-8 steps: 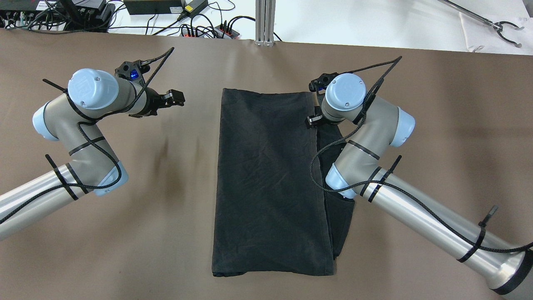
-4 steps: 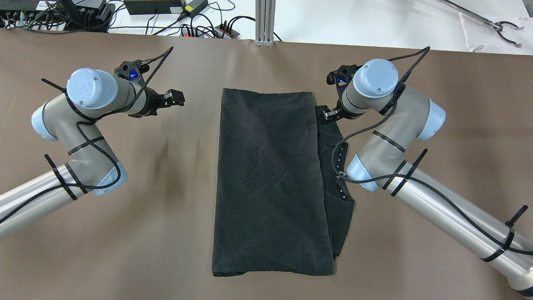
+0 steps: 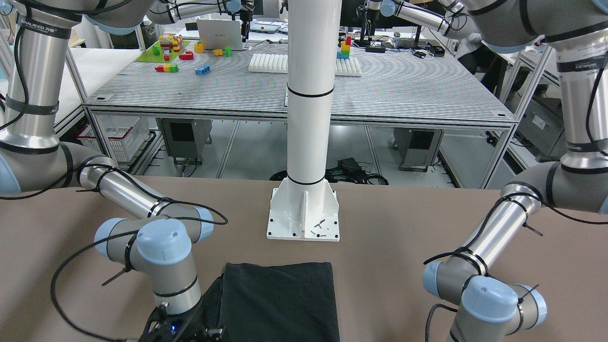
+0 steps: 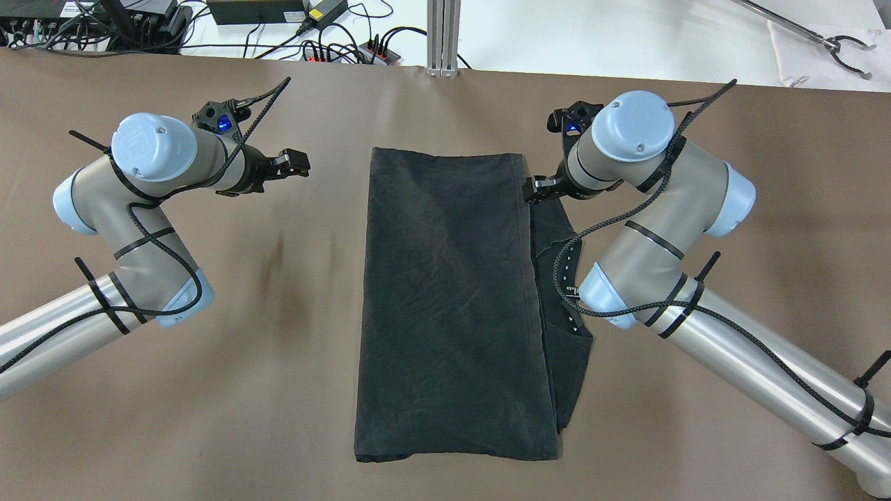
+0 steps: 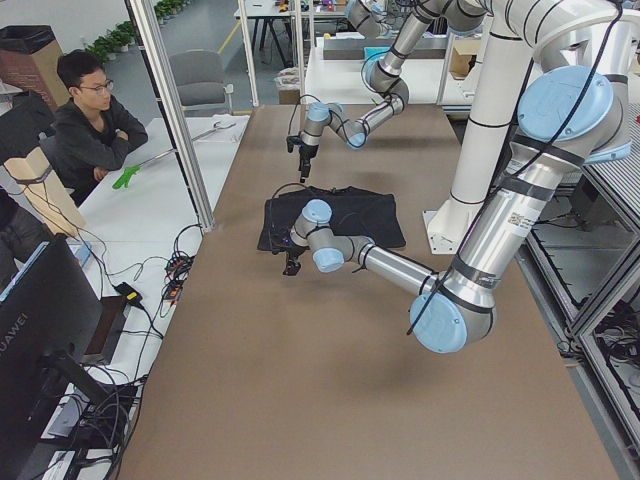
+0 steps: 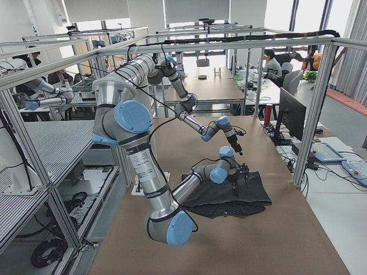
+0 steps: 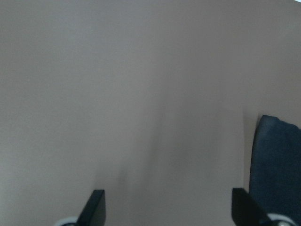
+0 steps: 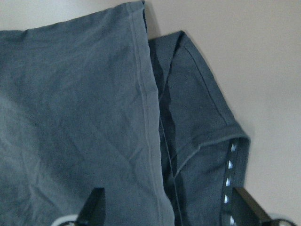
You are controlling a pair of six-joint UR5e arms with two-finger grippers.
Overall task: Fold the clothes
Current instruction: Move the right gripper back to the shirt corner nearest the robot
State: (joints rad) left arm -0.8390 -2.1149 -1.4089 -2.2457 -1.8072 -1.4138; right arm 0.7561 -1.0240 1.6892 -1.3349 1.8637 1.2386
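Four exteriors share garment (image 4: 452, 306); wrist cameras close.

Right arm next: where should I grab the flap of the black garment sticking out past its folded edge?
Pinch the flap at its free outer edge, coming down from the robot's right with the open right gripper. It lies flat on the table, outside the hemmed top layer of the garment, so it should lift alone.

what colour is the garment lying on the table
The garment is plain black with no pattern; the overhead exterior view shows it best.
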